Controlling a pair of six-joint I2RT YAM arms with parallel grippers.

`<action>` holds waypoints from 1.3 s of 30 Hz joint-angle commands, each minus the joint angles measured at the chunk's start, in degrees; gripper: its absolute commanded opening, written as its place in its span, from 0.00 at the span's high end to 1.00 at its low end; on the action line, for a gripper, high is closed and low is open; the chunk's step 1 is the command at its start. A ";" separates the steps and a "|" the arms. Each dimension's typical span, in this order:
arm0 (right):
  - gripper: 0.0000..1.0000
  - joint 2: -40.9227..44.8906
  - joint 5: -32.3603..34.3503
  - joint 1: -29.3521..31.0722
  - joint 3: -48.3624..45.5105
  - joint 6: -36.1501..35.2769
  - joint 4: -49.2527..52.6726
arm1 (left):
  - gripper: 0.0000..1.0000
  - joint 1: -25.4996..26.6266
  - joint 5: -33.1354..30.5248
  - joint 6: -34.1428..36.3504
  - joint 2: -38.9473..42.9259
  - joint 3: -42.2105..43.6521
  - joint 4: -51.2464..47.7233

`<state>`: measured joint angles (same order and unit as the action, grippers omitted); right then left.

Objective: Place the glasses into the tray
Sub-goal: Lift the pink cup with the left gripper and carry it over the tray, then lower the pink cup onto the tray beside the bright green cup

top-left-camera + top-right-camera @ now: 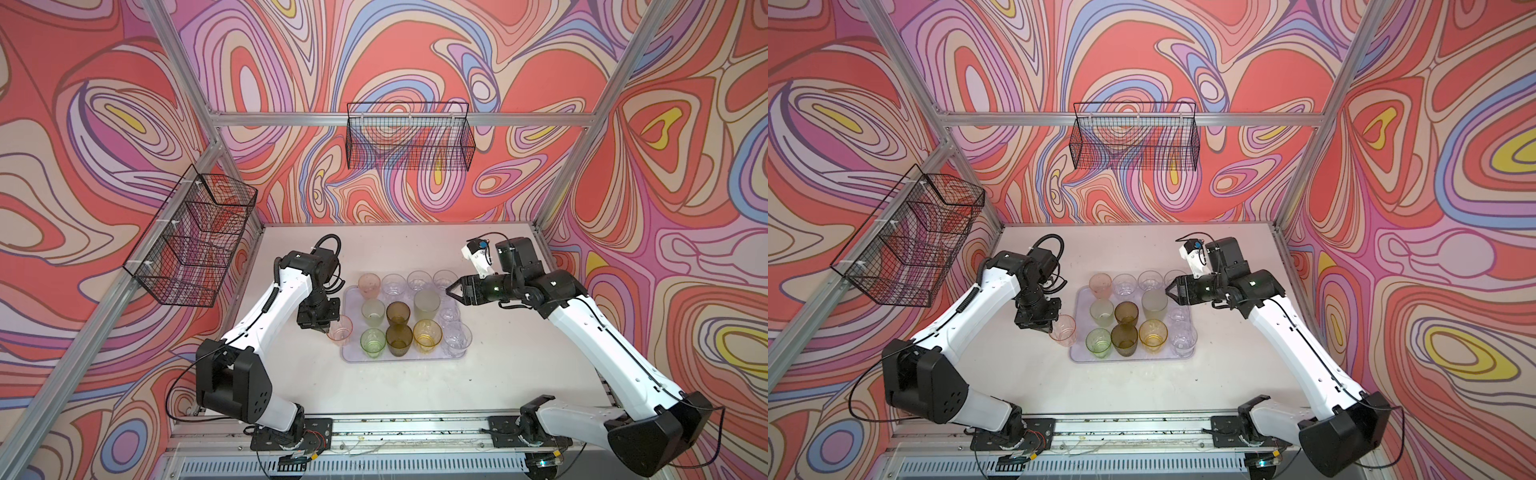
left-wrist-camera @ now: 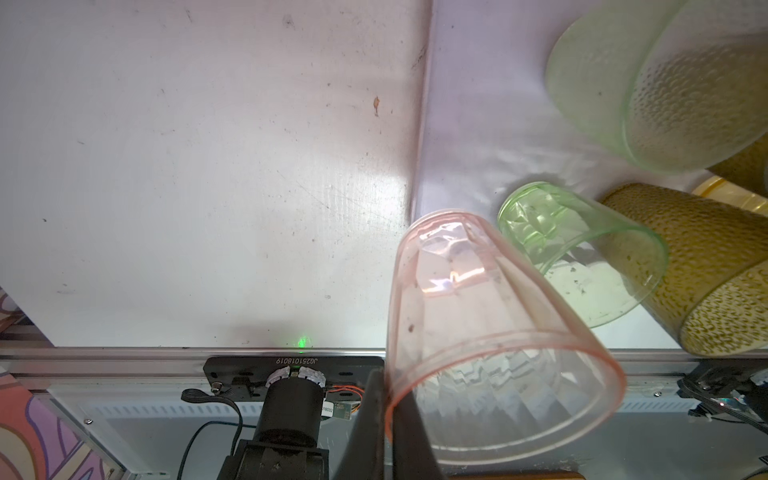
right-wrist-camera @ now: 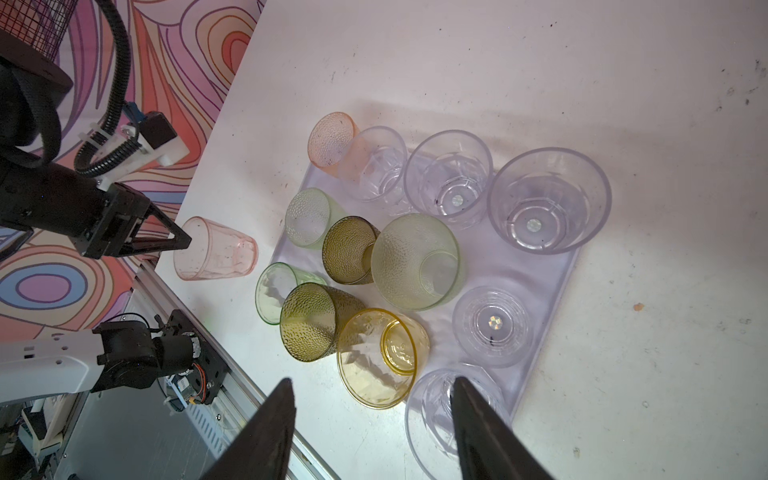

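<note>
tray (image 1: 409, 360): I see it pale lilac, half transparent.
pink faceted glass (image 1: 340, 331): light pink, with flat facets on the side.
pink dimpled glass (image 1: 369, 285): salmon pink, small dimples all over.
clear glasses (image 1: 392, 285): no colour; I read cut facets.
olive-brown glasses (image 1: 398, 314): dark olive-brown, dimpled.
amber glass (image 1: 427, 336): yellow-amber.
green glass (image 1: 372, 343): fresh green, faceted.
pale green glasses (image 1: 427, 305): milky green, fine dimples.
walls (image 1: 415, 62): I see swirls of coral red, lilac, blue, yellow and cream, with dark outlines.
baskets (image 1: 409, 137): black wire grid.
table (image 1: 415, 386): off-white, with dark specks.
</note>
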<state>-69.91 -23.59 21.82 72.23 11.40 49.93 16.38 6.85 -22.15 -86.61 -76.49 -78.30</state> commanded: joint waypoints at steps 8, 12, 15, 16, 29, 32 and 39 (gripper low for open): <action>0.39 0.34 0.48 -0.12 1.07 -0.73 0.60 | 1.00 -0.65 -0.31 0.29 -4.77 -2.93 4.34; 0.39 0.22 0.61 -0.16 1.12 -0.90 0.77 | 1.00 -0.65 -0.23 -0.49 -6.62 -3.20 5.50; 0.39 0.22 1.00 -0.16 1.07 -1.09 0.78 | 1.00 -0.70 0.42 -0.35 -7.40 -2.35 6.83; 0.39 0.17 1.01 -0.17 0.99 -1.19 0.79 | 1.00 -0.71 0.44 -0.32 -7.76 -2.27 6.98; 0.39 -0.18 0.92 -0.12 0.90 -1.30 0.91 | 1.00 -0.65 2.70 -0.70 -12.10 -2.00 10.50; 0.39 -0.22 0.92 -0.16 0.87 -1.29 0.96 | 1.00 -0.65 2.83 -0.61 -12.77 -1.82 11.04; 0.39 -0.38 1.01 -0.15 1.16 -1.38 1.20 | 1.00 -0.66 2.52 -0.69 -13.72 -0.90 11.89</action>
<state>-70.08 -23.38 21.82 72.23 10.76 50.74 16.05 9.02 -22.65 -99.26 -78.22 -66.50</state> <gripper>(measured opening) 0.613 0.068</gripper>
